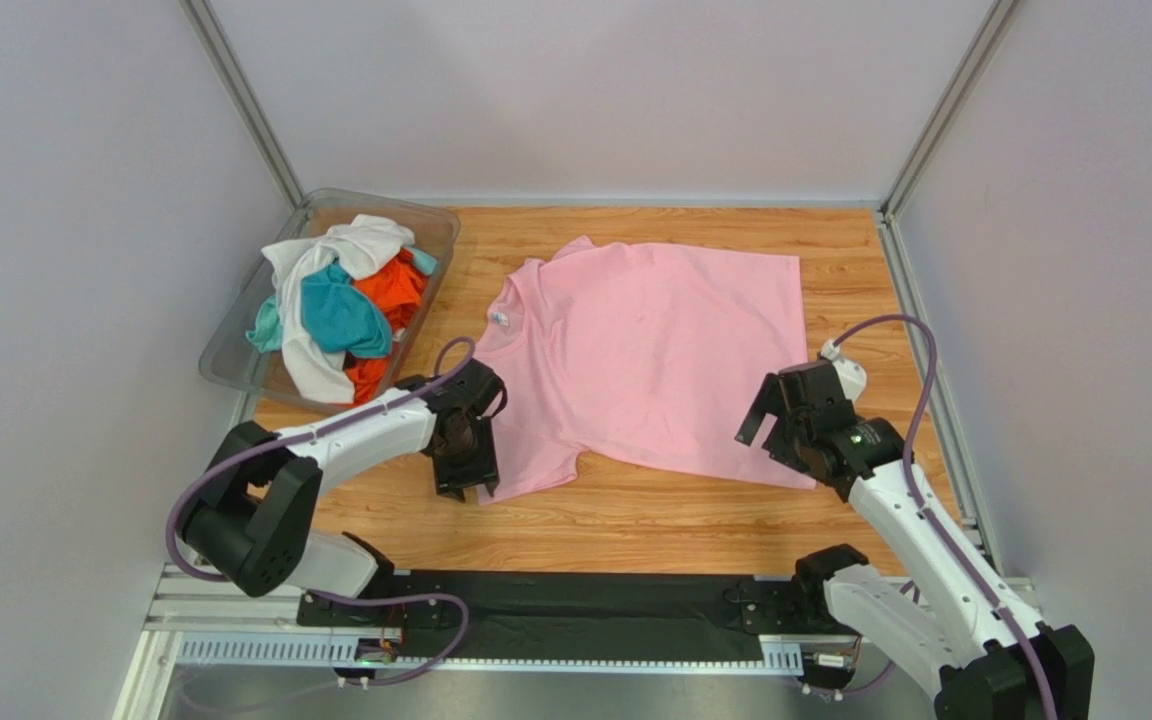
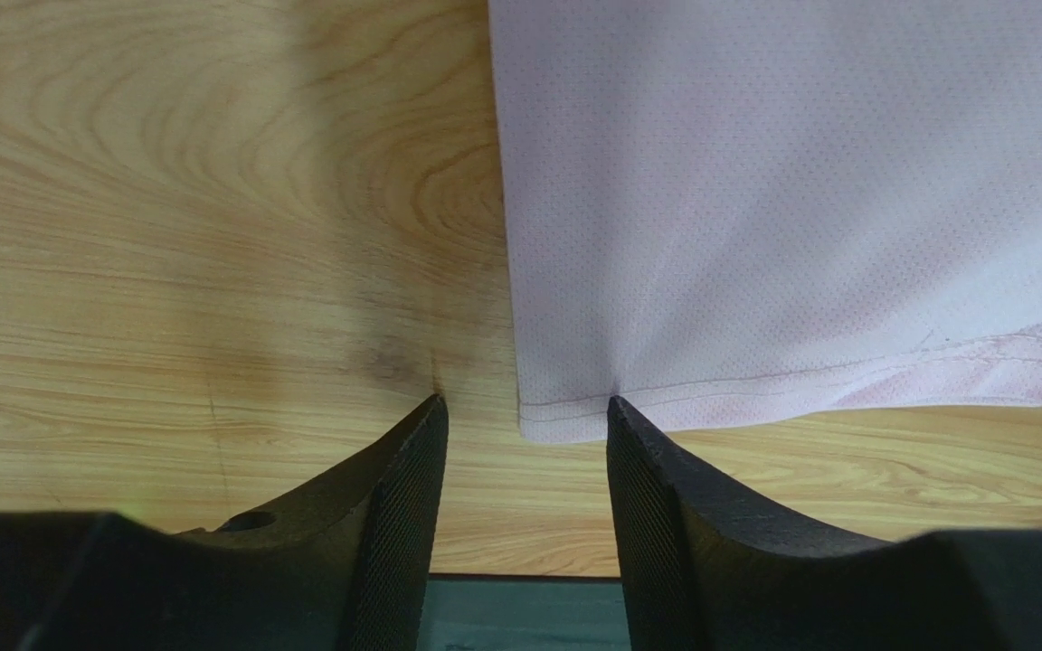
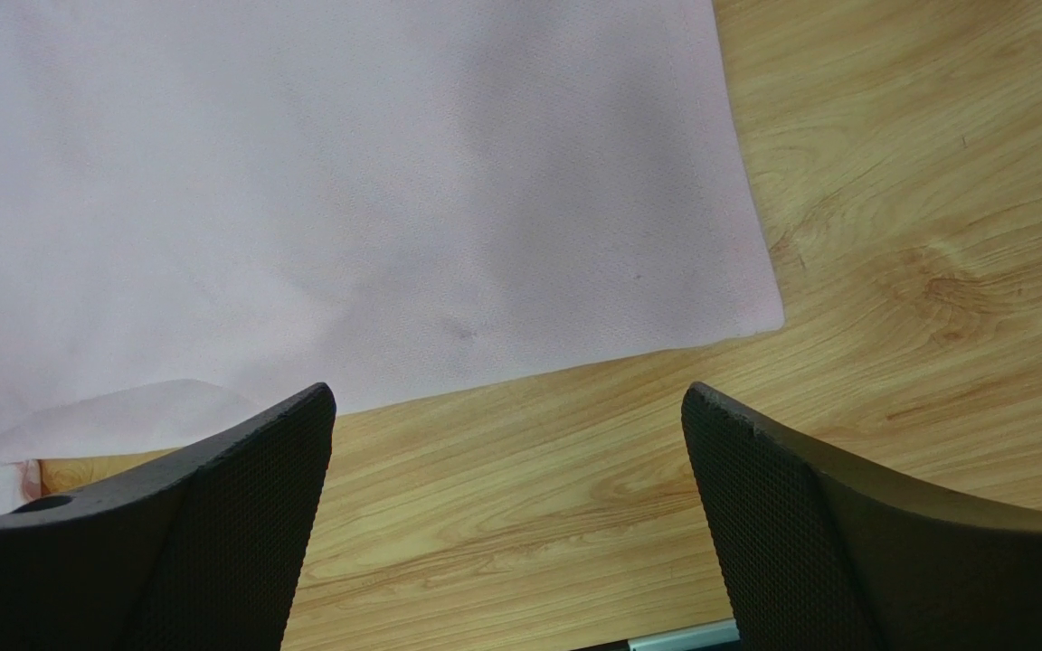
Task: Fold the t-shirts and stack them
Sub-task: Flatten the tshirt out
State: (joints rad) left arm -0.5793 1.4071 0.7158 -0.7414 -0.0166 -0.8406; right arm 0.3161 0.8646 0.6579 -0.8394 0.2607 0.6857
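— Whereabouts of the pink shirt (image 1: 657, 353)?

— Spread flat across the middle of the wooden surface (image 1: 657, 518). Collar toward the left, straight hem toward the right, front smooth with only faint creases.

— And the rest of the clothes?

— Heaped in the clear bin (image 1: 237, 353) at the far left corner, just beside the pink shirt's collar end. White shirt (image 1: 364, 240) on top and trailing down toward the near rim, teal shirt (image 1: 334, 315) in the middle, orange shirt (image 1: 394, 285) showing underneath. All crumpled, none folded.

— Left hand (image 1: 465, 480)?

— Down low at the near left corner of the pink shirt (image 2: 812, 204). Released, though only narrowly: a small gap between the two fingers. From the wrist view, left hand (image 2: 527, 421) set with the stitched corner of the cloth lying right at the tips, one finger (image 2: 649, 475) touching the hem. Not clamped on the cloth.

— Right hand (image 1: 772, 408)?

— Over at the near right edge of the pink shirt (image 3: 350, 176). Released as well, and spread wide. From the wrist view, right hand (image 3: 509, 407) over bare wood, with the cloth's edge and square corner just ahead of the tips, apart from both fingers.
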